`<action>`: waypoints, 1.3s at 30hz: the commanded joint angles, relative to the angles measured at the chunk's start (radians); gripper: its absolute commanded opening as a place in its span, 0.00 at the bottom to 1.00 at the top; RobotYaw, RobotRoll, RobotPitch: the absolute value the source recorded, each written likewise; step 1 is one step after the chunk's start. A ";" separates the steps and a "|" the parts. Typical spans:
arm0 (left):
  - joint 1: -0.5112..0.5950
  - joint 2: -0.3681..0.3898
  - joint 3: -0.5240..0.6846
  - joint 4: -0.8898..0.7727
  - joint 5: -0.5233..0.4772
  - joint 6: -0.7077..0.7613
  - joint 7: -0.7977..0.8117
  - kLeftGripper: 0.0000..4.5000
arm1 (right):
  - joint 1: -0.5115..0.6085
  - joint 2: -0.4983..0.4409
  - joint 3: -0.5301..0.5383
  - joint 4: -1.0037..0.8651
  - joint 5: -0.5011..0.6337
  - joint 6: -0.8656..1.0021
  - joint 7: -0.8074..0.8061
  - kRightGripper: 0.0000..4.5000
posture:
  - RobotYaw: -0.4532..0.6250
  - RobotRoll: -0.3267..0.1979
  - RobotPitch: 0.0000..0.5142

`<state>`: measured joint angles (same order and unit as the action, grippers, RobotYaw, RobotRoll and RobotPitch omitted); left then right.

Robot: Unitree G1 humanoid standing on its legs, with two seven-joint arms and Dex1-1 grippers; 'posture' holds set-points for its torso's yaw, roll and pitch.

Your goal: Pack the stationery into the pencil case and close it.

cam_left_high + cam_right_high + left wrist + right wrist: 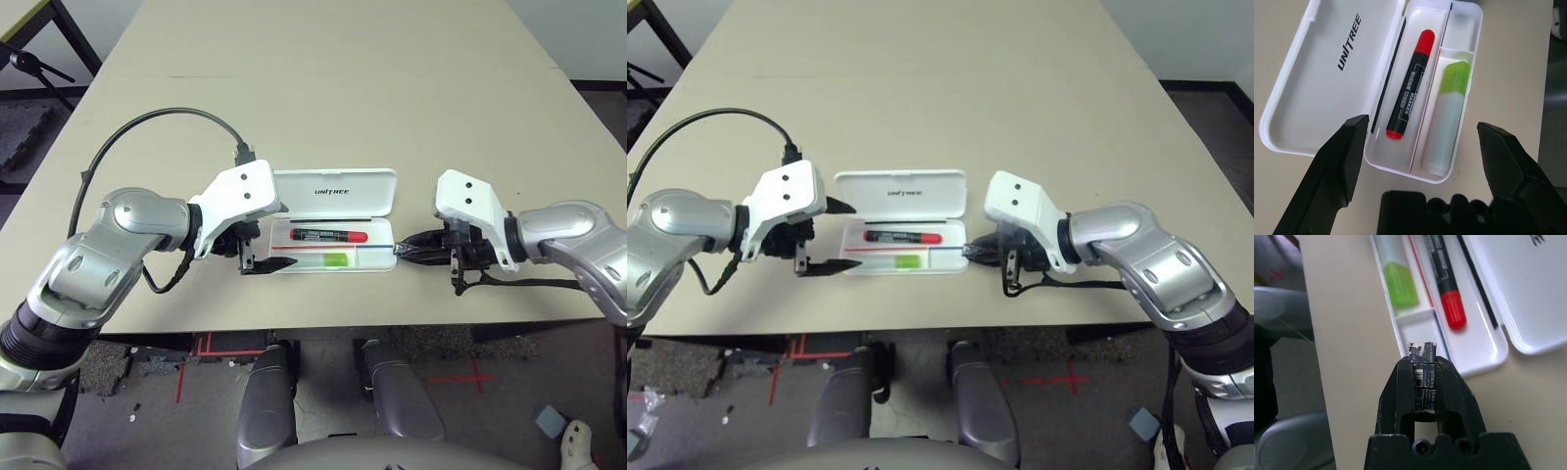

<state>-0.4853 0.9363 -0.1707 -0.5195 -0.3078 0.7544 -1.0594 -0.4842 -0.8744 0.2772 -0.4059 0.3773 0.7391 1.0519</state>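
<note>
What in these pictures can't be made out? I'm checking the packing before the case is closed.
- The dark item in the right end effector: its fingers cover its sides in the right wrist view, and in the head views it is too small to identify.
- Small print on the marker pen: too small in the head views.

Both forearms are silver metal w/ rounded joint housings, dark bands btwn segments. Each wrist carries a white angular plastic cover w/ two small dark screw holes. Left gripper (257,257) & right gripper (409,251) are black, w/ wedge-shaped fingers (1337,161) of matte plastic. A black cable (147,132) loops at left of frame into the left wrist cover; thin black wiring hangs under the right wrist.
</note>
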 commanded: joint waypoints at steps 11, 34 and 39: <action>0.030 0.011 -0.001 -0.036 -0.013 0.020 0.025 1.00 | -0.041 0.083 0.107 0.086 -0.130 -0.165 0.056 0.07 | 0.41 0.62 0.41; 0.059 0.055 0.024 0.025 0.009 -0.010 0.033 1.00 | -0.015 -0.167 -0.162 0.240 -0.020 -0.123 0.271 0.99 | 0.39 0.62 0.40; 0.058 0.058 0.062 0.099 0.012 -0.047 0.045 0.86 | 0.012 -0.227 -0.213 0.287 -0.012 -0.119 0.290 1.00 | 0.38 0.62 0.40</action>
<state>-0.4344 0.9866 -0.1265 -0.4424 -0.3051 0.7245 -1.0176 -0.4845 -1.0919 0.0825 -0.1253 0.3538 0.6166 1.3339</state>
